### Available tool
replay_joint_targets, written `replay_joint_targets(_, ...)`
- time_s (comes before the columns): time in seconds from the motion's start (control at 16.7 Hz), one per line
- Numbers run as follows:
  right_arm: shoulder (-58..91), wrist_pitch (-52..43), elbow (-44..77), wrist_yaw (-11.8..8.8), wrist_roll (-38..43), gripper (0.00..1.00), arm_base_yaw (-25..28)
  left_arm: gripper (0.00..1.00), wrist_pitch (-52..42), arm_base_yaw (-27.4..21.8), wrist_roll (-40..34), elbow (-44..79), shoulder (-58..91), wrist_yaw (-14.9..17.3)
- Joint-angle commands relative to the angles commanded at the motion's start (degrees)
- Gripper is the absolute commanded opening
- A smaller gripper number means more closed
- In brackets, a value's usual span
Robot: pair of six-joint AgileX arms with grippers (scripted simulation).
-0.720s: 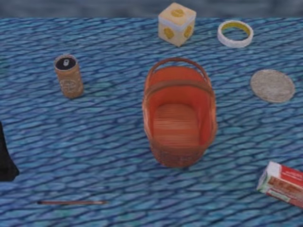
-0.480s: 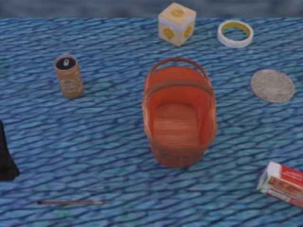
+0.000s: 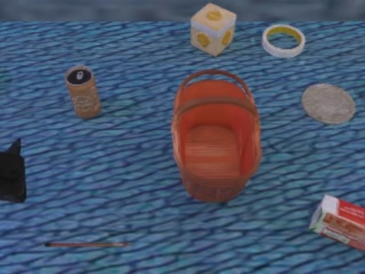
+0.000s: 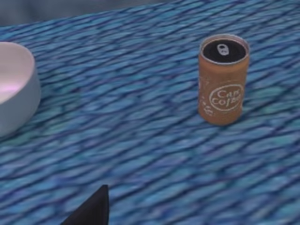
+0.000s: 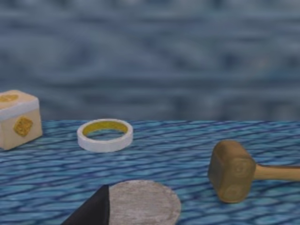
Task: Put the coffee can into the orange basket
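Top view: shows the coffee can (image 3: 82, 91) upright in the upper left of the frame, dark top up, resting on the blue woven table cover (image 3: 131, 171) and touching nothing else. Puts the orange basket (image 3: 251, 142) at the centre of the frame, well apart from the can, handle arched across its upper half, with only its ribbed floor showing inside. Catches the left gripper (image 3: 11, 174) as a black shape at the left edge, below the can and clear of it; cannot tell whether this claw is apart or together.

Adds, along the top edge, a cream cube box (image 3: 213, 28) with yellow circles and a white and yellow tape ring (image 3: 283, 40); at right of the basket a grey round disc (image 3: 328, 103); in the lower right corner a red and white carton (image 3: 339, 221); at lower left a thin brown stick (image 3: 85, 244).

Left wrist view: frames the can (image 4: 223, 79) at upper right, pale lettering on its side, and a pale rounded object (image 4: 16, 89) at the left edge.

Right wrist view: shows a dark tip of the right gripper (image 5: 91, 208) at the bottom edge, state likewise impossible to tell, beside the disc (image 5: 145, 201), with a wooden mallet (image 5: 234, 171) at right.
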Motion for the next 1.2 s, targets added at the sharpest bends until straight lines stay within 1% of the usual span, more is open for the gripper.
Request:
replay_joint_targets(0.3, 0.0, 0.0, 0.0, 0.0, 0.0, 1.0, 0.0, 1.0, -18.74, -2.72, 6.85, 25.24, 27.59, 0.66)
replay_joint_targets(0.78, 0.0, 0.0, 0.0, 0.0, 0.0, 1.0, 0.0, 1.0, -48.74, -5.73, 18.72, 72.3, 75.49, 0.5)
replay_joint_targets(1.02, 0.0, 0.0, 0.0, 0.0, 0.0, 1.0, 0.0, 1.0, -59.97, -6.31, 23.72, 94.74, 95.93, -0.06)
replay_joint_targets(1.2, 0.0, 0.0, 0.0, 0.0, 0.0, 1.0, 0.0, 1.0, -65.82, -6.35, 26.67, 109.27, 108.0, -0.58)
